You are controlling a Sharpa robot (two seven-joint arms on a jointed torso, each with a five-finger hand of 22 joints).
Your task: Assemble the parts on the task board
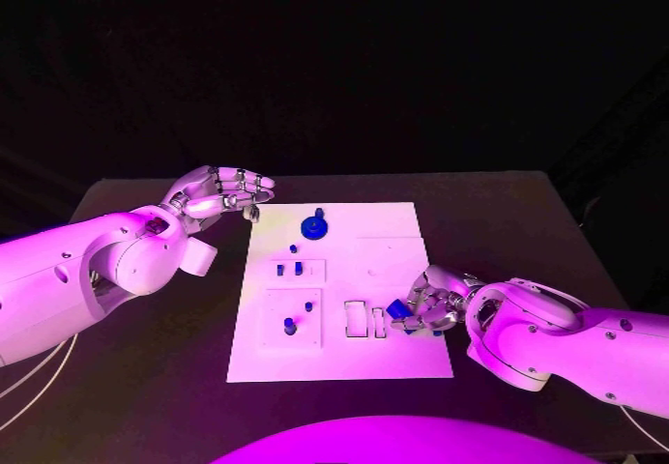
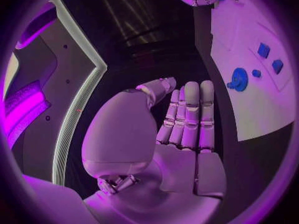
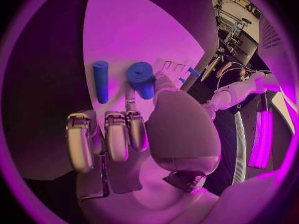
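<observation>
My right hand (image 1: pixel 435 307) sits over the near right part of the task board (image 1: pixel 397 362), fingers curled in and pinching a small blue part (image 1: pixel 399 309) just beside the two upright slots (image 1: pixel 365 320) near the board's middle. In the right wrist view a blue cylinder (image 3: pixel 142 78) is pinched between my thumb and finger, and a blue rod (image 3: pixel 101 80) is on the white plate just past them.

My left hand (image 1: pixel 219 196) hovers off the board's far left corner, over the black desk (image 1: pixel 139 377). Its fingers (image 2: pixel 191 115) lie straight and pressed side by side, holding nothing.

Other parts are on the board: a round blue knob (image 1: pixel 315 227) at the far edge, two small blue pegs (image 1: pixel 289 269) in a recess left of centre, and another peg (image 1: pixel 290 327) in the nearer recess.

Judgement: the step in hand is seating the pinched part in a slot. To do it well I should align it square above the opening, lower straight, and release only once it sits without tilt.
</observation>
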